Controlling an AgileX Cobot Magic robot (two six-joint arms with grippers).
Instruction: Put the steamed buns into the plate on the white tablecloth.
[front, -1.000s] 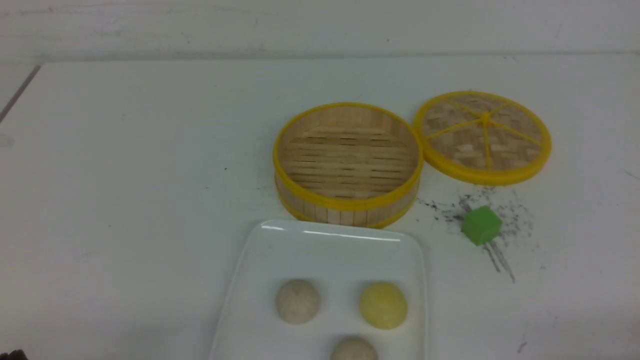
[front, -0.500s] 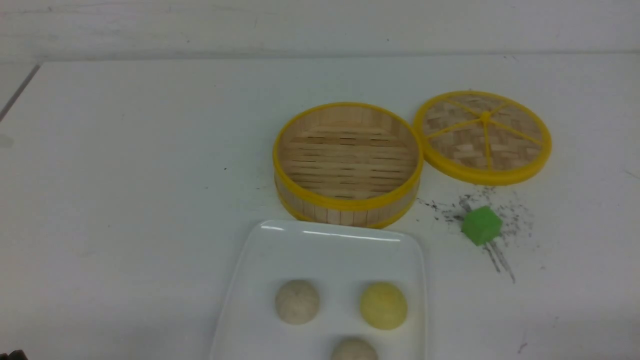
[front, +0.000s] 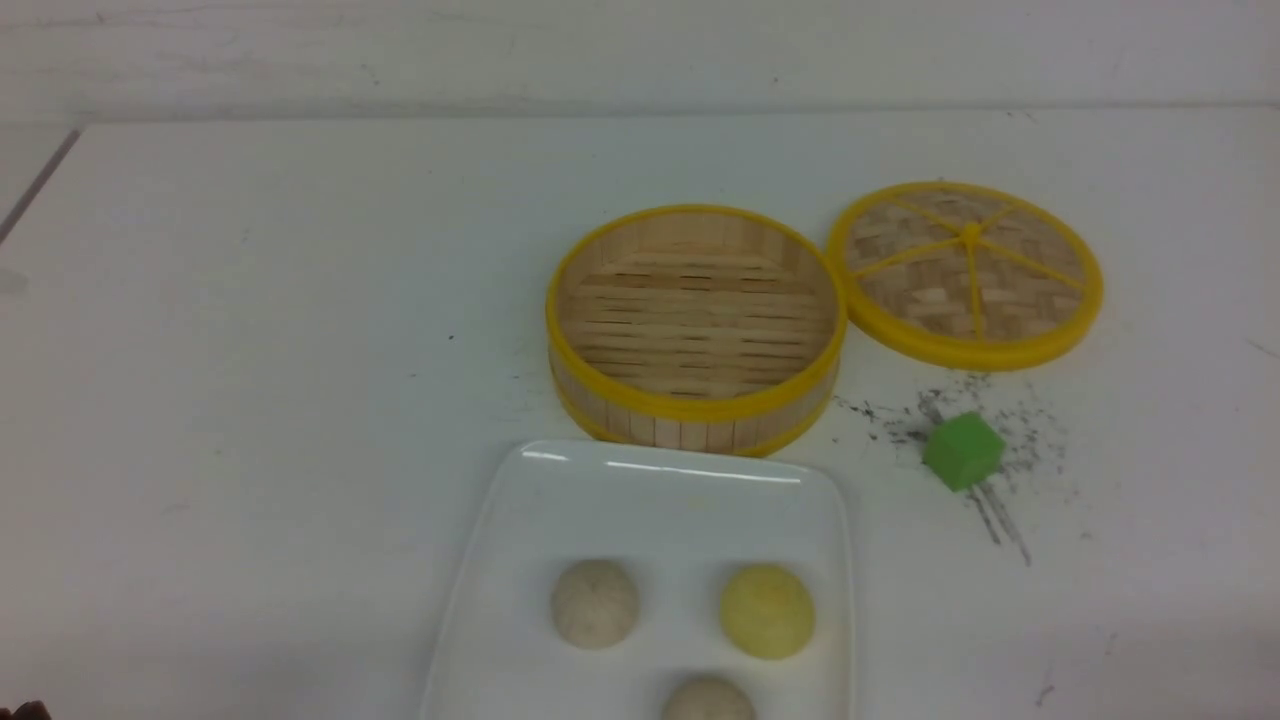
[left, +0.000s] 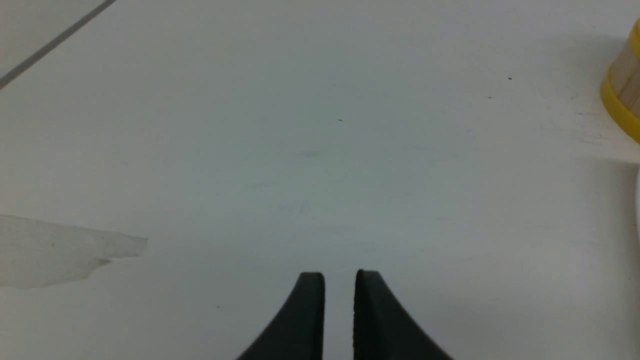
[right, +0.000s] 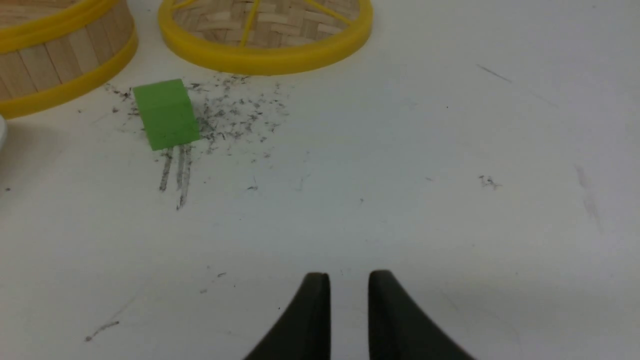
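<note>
Three steamed buns lie in the white rectangular plate at the near middle of the white tablecloth: a beige one, a yellow one and a second beige one, cut off by the frame's bottom edge. My left gripper hovers over bare cloth to the left of the plate, its jaws nearly together and empty. My right gripper hovers over bare cloth to the right of the plate, jaws nearly together and empty. Neither gripper shows in the front view.
An empty yellow-rimmed bamboo steamer stands just behind the plate. Its woven lid lies to its right. A green cube sits among dark specks in front of the lid; it also shows in the right wrist view.
</note>
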